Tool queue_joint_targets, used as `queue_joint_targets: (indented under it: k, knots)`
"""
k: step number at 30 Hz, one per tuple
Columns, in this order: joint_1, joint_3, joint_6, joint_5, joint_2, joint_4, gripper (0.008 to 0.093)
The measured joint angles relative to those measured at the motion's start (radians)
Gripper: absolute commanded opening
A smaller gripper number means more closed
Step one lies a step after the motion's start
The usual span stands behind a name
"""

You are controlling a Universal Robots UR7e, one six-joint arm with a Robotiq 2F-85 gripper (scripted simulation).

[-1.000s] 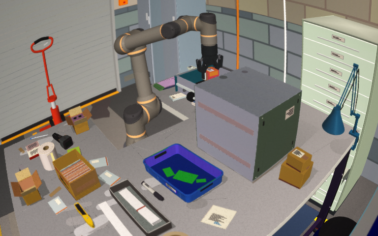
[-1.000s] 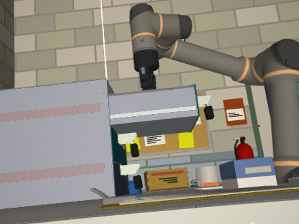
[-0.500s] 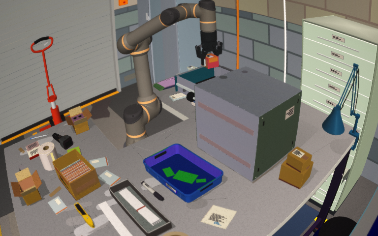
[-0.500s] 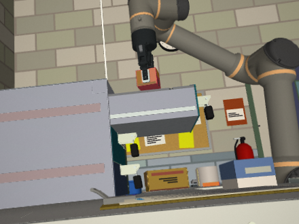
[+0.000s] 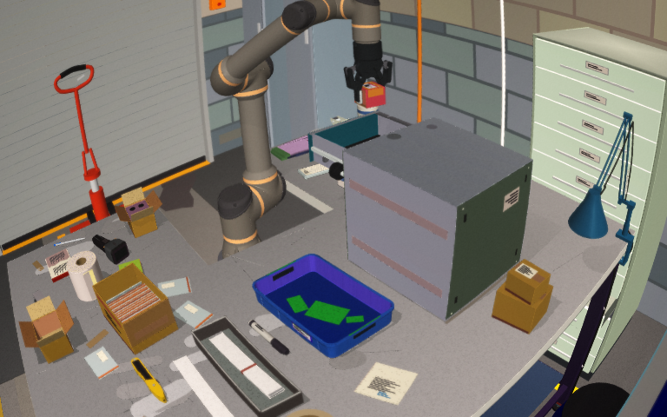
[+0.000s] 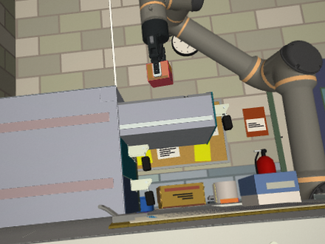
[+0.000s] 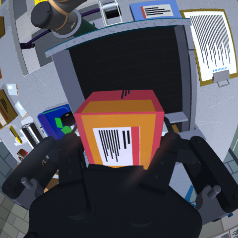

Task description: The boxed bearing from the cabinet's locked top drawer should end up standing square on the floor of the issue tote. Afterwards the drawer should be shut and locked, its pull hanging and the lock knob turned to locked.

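Observation:
The blue issue tote (image 7: 53, 122) is only partly hidden behind my fingers in the wrist camera; in the side camera the tote (image 5: 323, 303) sits on the bench in front of the grey cabinet (image 5: 435, 211), with green slips on its floor. The boxed bearing (image 5: 372, 94), red and orange with a barcode label (image 7: 116, 145), hangs in my closed gripper (image 5: 368, 86) above the cabinet's open top drawer (image 5: 347, 135). The box (image 6: 159, 73) is clear of the drawer (image 6: 166, 118), which stands pulled out and looks empty inside (image 7: 126, 72). A black knob (image 6: 226, 122) sits on the drawer front.
Behind the cabinet runs a brick wall with an orange post (image 5: 419, 59) and a pale filing cabinet (image 5: 597, 123) to the right. A blue lamp (image 5: 602, 196) and stacked cartons (image 5: 524, 295) stand right of the cabinet. A marker (image 5: 269, 337), grey tray (image 5: 246, 366) and boxes lie left of the tote.

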Motion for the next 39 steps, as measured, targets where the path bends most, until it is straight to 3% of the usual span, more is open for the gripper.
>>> queue_joint_targets:
  k: [24, 39]
  knots:
    - [-0.012, -0.001, -0.015, 0.0, -0.001, 0.002, 0.008]
    - [-0.162, -0.001, -0.195, 0.0, 0.0, 0.002, 0.008]
